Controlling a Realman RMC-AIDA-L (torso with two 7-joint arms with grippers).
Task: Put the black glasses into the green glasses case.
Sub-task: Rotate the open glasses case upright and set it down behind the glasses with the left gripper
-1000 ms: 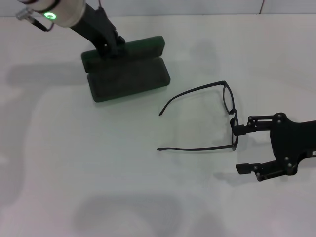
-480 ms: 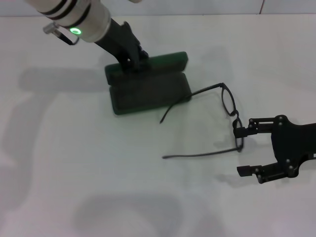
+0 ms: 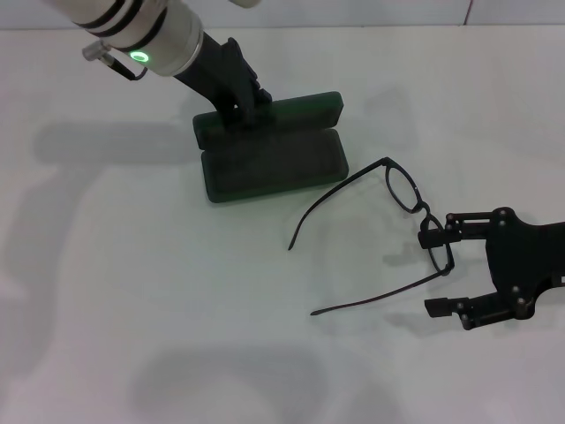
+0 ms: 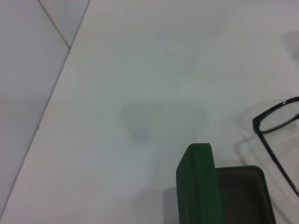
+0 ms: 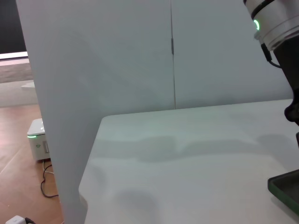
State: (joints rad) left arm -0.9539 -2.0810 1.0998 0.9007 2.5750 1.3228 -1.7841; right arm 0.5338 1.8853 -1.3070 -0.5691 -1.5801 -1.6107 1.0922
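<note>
Glasses case (image 3: 274,159) is being slid nearer the black glasses (image 3: 402,221) by the clenched left gripper (image 3: 240,104), while the spread right gripper (image 3: 435,272) is holding still, shortening the transfer

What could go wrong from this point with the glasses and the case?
The right hand is open around one lens end of the glasses, so closing there could twist the frame or smudge the lens. The arms are unfolded and spread, so they may catch the rim of the case. The left hand is at the raised lid and may nudge it.
</note>
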